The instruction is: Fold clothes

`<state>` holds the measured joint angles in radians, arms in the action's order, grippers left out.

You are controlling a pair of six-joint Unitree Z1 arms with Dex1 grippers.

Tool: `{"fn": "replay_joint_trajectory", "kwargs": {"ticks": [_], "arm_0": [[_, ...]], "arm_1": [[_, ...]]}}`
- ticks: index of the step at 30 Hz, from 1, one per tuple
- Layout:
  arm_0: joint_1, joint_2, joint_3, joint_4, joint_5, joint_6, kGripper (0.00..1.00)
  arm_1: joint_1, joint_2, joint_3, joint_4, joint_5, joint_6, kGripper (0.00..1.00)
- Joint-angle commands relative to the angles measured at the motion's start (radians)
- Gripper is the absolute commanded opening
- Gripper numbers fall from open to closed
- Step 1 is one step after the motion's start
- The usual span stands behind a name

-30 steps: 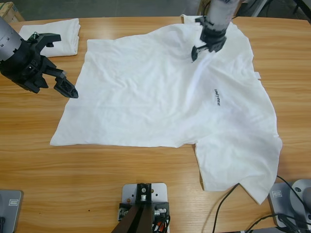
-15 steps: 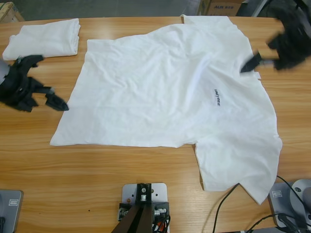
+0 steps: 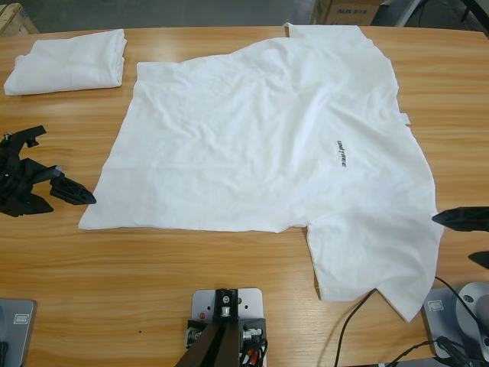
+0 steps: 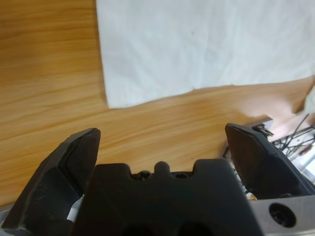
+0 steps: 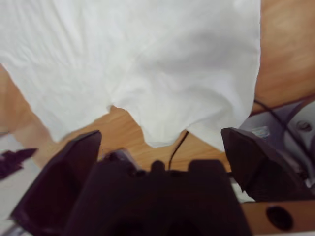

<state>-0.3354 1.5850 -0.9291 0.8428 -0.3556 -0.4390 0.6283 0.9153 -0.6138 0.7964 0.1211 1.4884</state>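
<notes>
A large white T-shirt [image 3: 260,138] lies spread flat across the table, with a small dark printed mark [image 3: 341,154] on its right half and one sleeve reaching the front right. A second white T-shirt [image 3: 69,61] lies folded at the back left. My left gripper [image 3: 55,164] stands open over bare wood just left of the spread shirt's front left corner [image 4: 197,44], holding nothing [image 4: 162,132]. My right gripper [image 3: 457,238] pokes in at the right edge, open and empty, beside the sleeve [image 5: 147,59]; its wrist view looks along the gripper [image 5: 161,133] over the shirt.
The wooden table [image 3: 153,290] shows bare wood along the front and left. A black cable [image 3: 355,313] runs at the front right near the sleeve's tip. A cardboard box [image 3: 348,9] stands beyond the back edge. The left gripper [image 5: 15,160] shows small in the right wrist view.
One arm lifted off the shirt's upper middle and swung out to the right edge. The left gripper drew back toward the front left. The shirt stayed still.
</notes>
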Motion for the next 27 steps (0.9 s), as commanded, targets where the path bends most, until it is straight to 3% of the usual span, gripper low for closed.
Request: {"fn": "replay_joint_trajectory", "kwargs": {"ticks": [1,2,4,10,18,23,27], "arm_0": [[0.010,0.003,0.019,-0.017,-0.020,0.021,1.000],[0.010,0.001,0.019,-0.017,-0.020,0.024,1.000],[0.007,-0.002,0.012,-0.017,-0.027,0.027,1.000],[0.010,-0.028,-0.014,-0.017,-0.029,0.062,1.000],[0.002,-0.027,-0.014,-0.017,-0.029,0.096,1.000],[-0.004,-0.028,-0.018,-0.017,-0.029,0.126,1.000],[-0.004,-0.015,-0.019,-0.017,-0.029,0.159,1.000]], "arm_1": [[0.357,0.158,0.044,-0.064,-0.169,0.456,0.993],[0.513,0.221,0.043,-0.095,-0.207,0.620,0.998],[0.694,0.296,0.025,-0.130,-0.298,0.795,1.000],[0.888,0.380,0.014,-0.125,-0.384,1.046,0.996],[1.095,0.477,0.009,-0.065,-0.389,1.440,0.996],[1.277,0.548,-0.001,-0.008,-0.300,1.722,0.990],[1.331,0.628,0.007,-0.041,-0.331,1.765,0.987]]}}
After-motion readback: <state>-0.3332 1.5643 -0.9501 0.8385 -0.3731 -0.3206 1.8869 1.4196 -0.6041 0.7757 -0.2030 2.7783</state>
